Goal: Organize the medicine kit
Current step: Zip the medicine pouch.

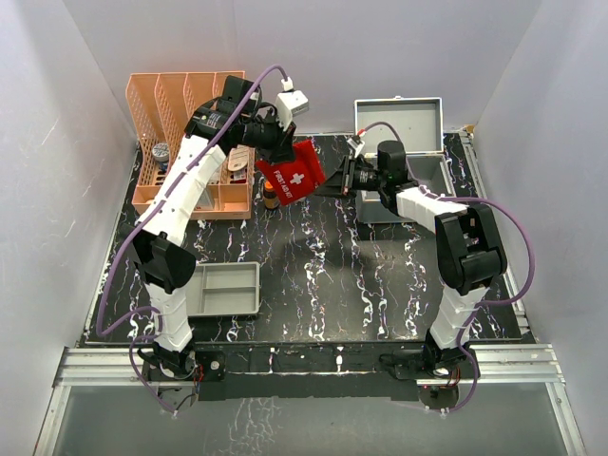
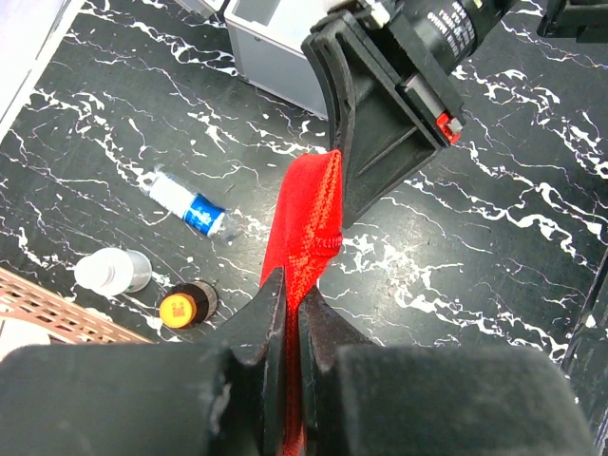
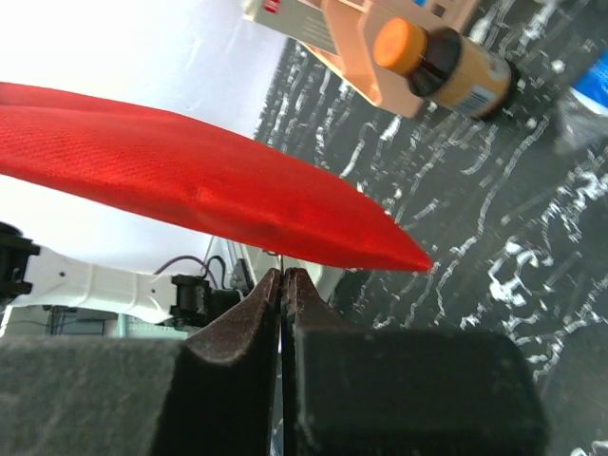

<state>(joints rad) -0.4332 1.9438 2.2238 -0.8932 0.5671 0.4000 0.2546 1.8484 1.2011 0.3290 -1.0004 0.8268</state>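
The pouch (image 1: 296, 176) hung just right of the rack (image 1: 180, 95), left jaws clamped on its edge, right jaws pinched shut, seemingly on its other end. A hard tug could slip that thin hold, dropping it on the bottle (image 2: 185, 306)

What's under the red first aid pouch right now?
Black marbled tabletop shows beneath it, with an orange-capped bottle nearby; the spot directly under the pouch is covered.
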